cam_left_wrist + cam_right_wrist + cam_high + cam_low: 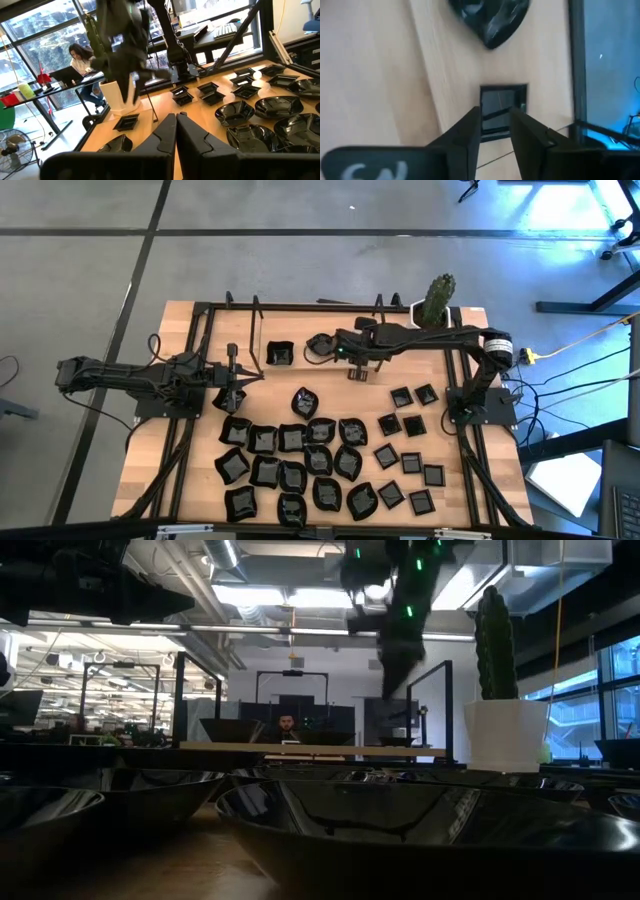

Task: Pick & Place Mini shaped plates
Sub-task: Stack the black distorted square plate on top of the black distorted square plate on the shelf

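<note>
Right gripper (495, 127) parted over square plate (502, 106) — left gripper (176, 120) clenched, empty.

Glossy black mini shaped plates (320, 461) — clustered, flat

Left arm: comes in from nine o'clock and lies low and nearly straight across the table's left side, wrist pointing to three o'clock.
Left gripper (232, 385): fingers (167, 131) pressed together, nothing between them.
Right arm: rises from its base at three o'clock, bends at the elbow near one o'clock, forearm running toward nine o'clock along the far edge.
Right gripper (355, 348): near twelve o'clock, fingers (470, 131) parted with a narrow gap, holding nothing.
</note>
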Robot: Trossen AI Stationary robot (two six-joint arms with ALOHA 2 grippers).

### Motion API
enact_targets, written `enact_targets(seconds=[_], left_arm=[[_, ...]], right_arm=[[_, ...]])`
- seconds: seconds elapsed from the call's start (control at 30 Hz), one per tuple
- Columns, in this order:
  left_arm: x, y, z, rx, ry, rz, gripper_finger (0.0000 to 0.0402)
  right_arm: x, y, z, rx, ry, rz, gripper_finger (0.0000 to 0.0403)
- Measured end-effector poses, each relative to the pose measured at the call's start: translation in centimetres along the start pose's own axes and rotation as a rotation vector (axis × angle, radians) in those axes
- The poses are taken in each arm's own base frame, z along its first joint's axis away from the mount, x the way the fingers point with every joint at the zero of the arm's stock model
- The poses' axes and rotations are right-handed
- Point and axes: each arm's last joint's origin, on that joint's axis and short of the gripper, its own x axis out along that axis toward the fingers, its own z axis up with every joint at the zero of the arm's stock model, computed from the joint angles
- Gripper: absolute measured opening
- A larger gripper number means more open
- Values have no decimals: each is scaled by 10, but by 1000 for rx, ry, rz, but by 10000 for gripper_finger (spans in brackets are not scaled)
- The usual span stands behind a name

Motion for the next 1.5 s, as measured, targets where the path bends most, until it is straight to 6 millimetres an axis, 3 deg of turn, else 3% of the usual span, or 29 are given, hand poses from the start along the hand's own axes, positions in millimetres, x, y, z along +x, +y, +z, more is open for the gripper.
enact_targets(seconds=[0.1, 0.2, 0.37, 0.5, 0.63, 0.83, 1.03, 1.5], left_arm=[[0, 0, 0, 0, 1, -1, 8], [0, 0, -1, 0, 9, -3, 5], [0, -1, -2, 1, 16, -5, 6], [0, -1, -2, 1, 16, -7, 8], [0, -1, -1, 1, 14, -7, 4], [0, 0, -1, 1, 13, -6, 4], [0, 0, -1, 6, 7, -5, 7], [0, 0, 0, 1, 4, -4, 7]], right_arm=[[-41, -9, 10, 3, -123, 52, 85], [-98, -21, 13, -22, -406, 211, 62], [-180, -41, -17, -41, -782, 347, 11], [-218, -54, -55, -23, -880, 451, 10], [-236, -48, -87, -104, -1020, 593, 5], [-225, -31, -142, -148, -1203, 610, 6], [-188, -14, -185, -49, -1391, 585, 4], [-94, 29, -222, 23, -1470, 457, 4]])
